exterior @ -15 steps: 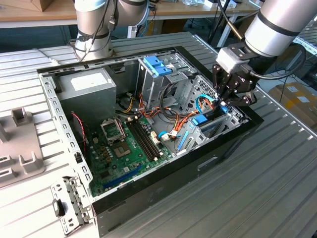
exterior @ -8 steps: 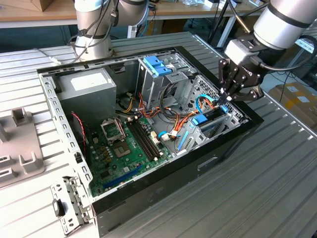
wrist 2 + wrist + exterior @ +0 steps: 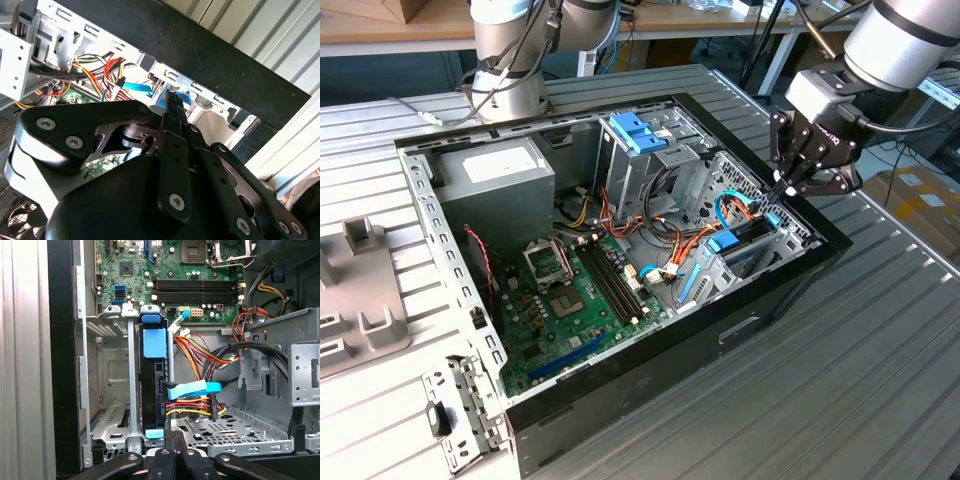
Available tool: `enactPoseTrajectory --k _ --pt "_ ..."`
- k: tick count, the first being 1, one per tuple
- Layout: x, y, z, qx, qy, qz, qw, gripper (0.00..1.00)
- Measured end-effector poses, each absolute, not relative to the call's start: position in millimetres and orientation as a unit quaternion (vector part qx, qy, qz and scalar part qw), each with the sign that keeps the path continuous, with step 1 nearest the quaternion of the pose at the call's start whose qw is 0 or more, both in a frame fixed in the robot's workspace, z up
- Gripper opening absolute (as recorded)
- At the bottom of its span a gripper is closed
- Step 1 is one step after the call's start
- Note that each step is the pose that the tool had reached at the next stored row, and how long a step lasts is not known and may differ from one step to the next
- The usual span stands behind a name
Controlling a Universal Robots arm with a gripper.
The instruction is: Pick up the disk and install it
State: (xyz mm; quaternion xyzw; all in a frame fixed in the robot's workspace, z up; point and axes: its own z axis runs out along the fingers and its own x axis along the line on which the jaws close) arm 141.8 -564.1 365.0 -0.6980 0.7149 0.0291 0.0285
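The disk [image 3: 152, 385] is inside the open computer case [image 3: 620, 372], which lies flat on the ribbed metal desk [image 3: 840, 400]. It stands on its thin edge in a narrow slot of the metal drive cage [image 3: 107, 390], at the side of the case on the exterior view's right. It looks like it is already most of the way into its slot. In the first wrist view you can see its dark body with the bright blue frame and the blue tab on top. Its long side runs in a straight line away from the tool [image 3: 174, 439] toward the green board [image 3: 200, 290]. So the tool sits right at the near short end of the disk, close to the pale blue end piece there, and the far end points at the board. In the exterior view the tool [image 3: 782, 188] hangs just over the black rim of the case, above that same cage. In the second wrist view the tool [image 3: 171, 97] has its two fingers pressed together into one thin bar, and I see nothing held between them. I cannot tell if the tips touch the blue end of the disk or stop just short of it. A flat blue cable [image 3: 192, 388] and a bunch of red, yellow and orange wires [image 3: 197, 356] lie just beside the disk, on the side away from the case wall
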Motion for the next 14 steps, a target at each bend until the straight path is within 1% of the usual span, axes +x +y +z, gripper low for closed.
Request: enactPoseTrajectory --k 13,14 --pt "142.5 -564.1 365.0 -0.698 0.715 0.029 0.029 0.11" --pt "142.6 -564.1 365.0 -0.698 0.715 0.029 0.029 0.24"
